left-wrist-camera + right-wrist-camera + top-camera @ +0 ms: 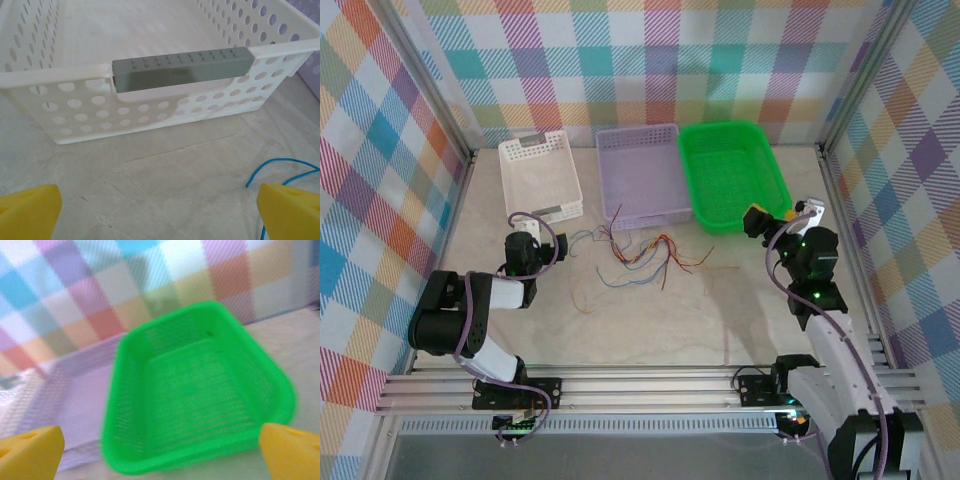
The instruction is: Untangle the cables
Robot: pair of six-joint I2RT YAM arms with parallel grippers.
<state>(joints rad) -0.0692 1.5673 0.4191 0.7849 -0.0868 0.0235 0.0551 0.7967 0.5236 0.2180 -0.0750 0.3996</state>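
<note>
The cables [635,255] lie in a loose tangle of thin blue, red and orange-yellow wires on the table, in front of the purple basket. One blue wire end [280,167] curls on the table by my left gripper's right fingertip [292,210]. My left gripper [524,236] [160,215] is open, low over bare table to the left of the tangle, facing the white basket, with nothing between its yellow pads. My right gripper [767,222] [160,455] is open and empty, raised at the right of the tangle, facing the green basket.
Three baskets stand in a row at the back: white [540,175] [150,112] with a grey handle, purple [640,170] [75,405], and green [733,175] [200,390]. Checked walls enclose the table on three sides. Bare table lies in front of the tangle.
</note>
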